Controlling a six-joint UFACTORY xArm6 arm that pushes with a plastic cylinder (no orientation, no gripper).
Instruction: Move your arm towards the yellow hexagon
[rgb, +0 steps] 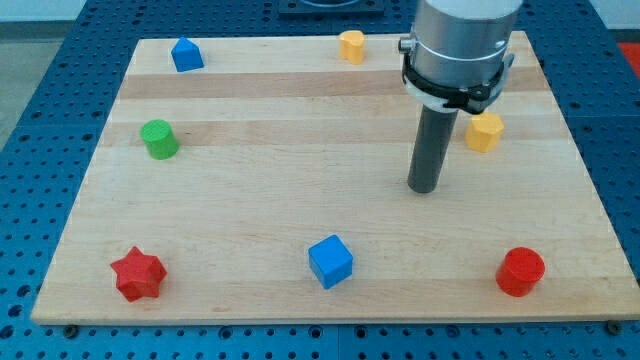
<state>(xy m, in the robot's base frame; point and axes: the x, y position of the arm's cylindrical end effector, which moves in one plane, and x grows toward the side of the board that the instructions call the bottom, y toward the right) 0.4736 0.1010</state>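
The yellow hexagon (484, 131) lies on the wooden board (300, 150) at the view's right, partly behind my arm's grey body. My tip (424, 188) rests on the board a short way to the left of and below the hexagon, not touching it. A second yellow block (351, 46), its shape unclear, sits near the board's top edge, up and left of my tip.
A blue house-shaped block (186, 54) sits at the top left and a green cylinder (159, 139) at the left. A red star (137, 274) lies at the bottom left, a blue cube (330, 261) at the bottom middle, a red cylinder (520, 271) at the bottom right.
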